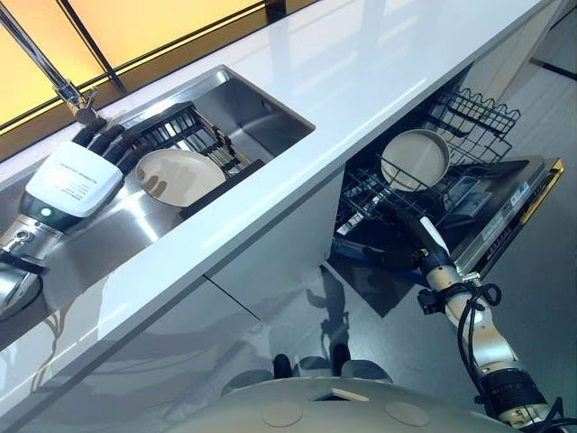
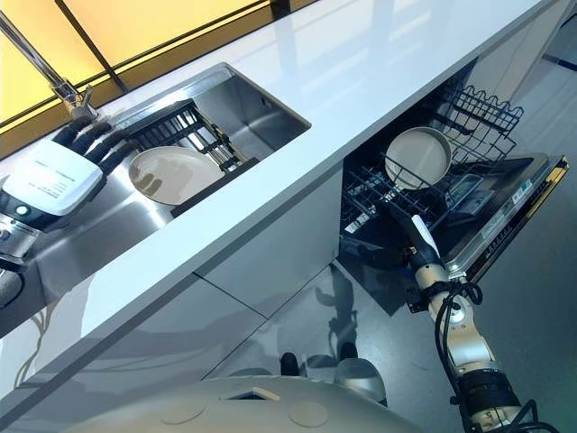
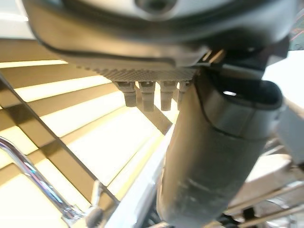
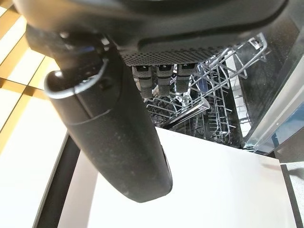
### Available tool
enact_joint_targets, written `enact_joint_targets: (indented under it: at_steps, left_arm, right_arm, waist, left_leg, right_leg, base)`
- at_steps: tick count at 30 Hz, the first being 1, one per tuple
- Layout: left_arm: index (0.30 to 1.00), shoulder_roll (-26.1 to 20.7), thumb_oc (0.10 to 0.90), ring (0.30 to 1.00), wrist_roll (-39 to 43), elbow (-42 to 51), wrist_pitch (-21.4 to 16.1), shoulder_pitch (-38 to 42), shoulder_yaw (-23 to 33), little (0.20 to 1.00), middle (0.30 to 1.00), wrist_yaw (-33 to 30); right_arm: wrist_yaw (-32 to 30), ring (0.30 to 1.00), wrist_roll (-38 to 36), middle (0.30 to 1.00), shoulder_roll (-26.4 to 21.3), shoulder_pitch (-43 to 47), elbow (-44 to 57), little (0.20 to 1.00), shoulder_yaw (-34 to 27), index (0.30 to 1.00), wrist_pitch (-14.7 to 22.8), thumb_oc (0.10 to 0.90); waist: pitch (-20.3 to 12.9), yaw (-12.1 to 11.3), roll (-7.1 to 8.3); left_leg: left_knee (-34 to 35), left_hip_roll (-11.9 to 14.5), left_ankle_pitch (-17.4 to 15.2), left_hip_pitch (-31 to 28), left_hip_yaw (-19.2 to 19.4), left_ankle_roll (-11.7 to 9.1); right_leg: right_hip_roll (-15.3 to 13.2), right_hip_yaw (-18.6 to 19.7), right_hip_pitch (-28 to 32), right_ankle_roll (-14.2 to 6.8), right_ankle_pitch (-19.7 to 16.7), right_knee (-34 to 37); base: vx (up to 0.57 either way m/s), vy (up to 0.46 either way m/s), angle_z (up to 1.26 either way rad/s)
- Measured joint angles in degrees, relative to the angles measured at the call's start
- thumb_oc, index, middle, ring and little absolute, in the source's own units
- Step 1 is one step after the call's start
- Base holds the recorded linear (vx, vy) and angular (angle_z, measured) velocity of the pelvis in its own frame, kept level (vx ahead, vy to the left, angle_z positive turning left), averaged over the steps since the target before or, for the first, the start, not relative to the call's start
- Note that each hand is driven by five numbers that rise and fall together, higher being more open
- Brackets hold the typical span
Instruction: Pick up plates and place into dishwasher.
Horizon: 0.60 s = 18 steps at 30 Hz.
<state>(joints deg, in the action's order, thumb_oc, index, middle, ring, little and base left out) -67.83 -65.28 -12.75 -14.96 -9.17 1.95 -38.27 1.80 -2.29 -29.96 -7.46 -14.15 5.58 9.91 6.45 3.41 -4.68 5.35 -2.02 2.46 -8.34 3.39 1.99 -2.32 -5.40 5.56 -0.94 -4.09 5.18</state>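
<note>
Left hand (image 1: 72, 180): over the near-left part of the sink, fingers extended toward the dish rack, nothing held; fingers straight and apart in its wrist view.
Plate in sink (image 1: 178, 176): cream, lying in the black rack (image 1: 194, 126) inside the steel sink (image 1: 261, 104); just beside the left hand's fingertips, contact cannot be told.
Right hand (image 2: 417, 236): low at the open dishwasher, fingers reaching in at the lower rack's front edge; fingers straight in its wrist view, holding nothing.
Plate in dishwasher (image 1: 415, 160): cream, standing tilted in the wire rack (image 1: 469, 117), above and just past the right hand, apart from it.
Dishwasher door (image 1: 509, 212): folded down, to the right of the right hand.
Counter (image 1: 361, 81): white, running between sink and dishwasher.
Tap (image 1: 41, 59): chrome, behind the left hand.
</note>
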Motion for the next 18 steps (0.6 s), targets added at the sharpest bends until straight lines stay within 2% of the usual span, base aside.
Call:
enact_joint_targets:
  at_steps: [9, 18]
  left_arm:
    - [0.9, 2.59, 0.8, 0.9, 0.08, -0.02, -1.61, 0.66, -0.32, 0.9, 0.9, 1.54]
    - [0.9, 4.23, 0.8, 0.9, 0.1, -0.35, -2.8, 1.33, -4.86, 0.9, 0.9, 2.63]
  right_arm:
    - [0.02, 0.9, 0.03, 0.9, 0.0, -1.19, -1.48, 0.9, 0.0, 0.9, 0.04, 0.8]
    - [0.02, 0.9, 0.09, 0.9, 0.03, -1.2, -1.5, 0.9, 0.01, 0.9, 0.13, 0.8]
  waist:
    - [-0.06, 0.15, -0.08]
    - [-0.06, 0.84, -0.08]
  left_leg:
    - [-0.06, 0.0, 0.0, -0.01, 0.51, 0.01]
    - [-0.01, 0.03, 0.0, -0.09, 0.83, 0.01]
  right_leg:
    - [0.03, 0.23, -0.1, 0.0, -0.01, 0.0]
    - [0.06, 0.42, -0.19, -0.02, -0.01, 0.0]
  base:
    - [0.0, 0.0, 0.0]
    - [0.0, 0.0, 0.0]
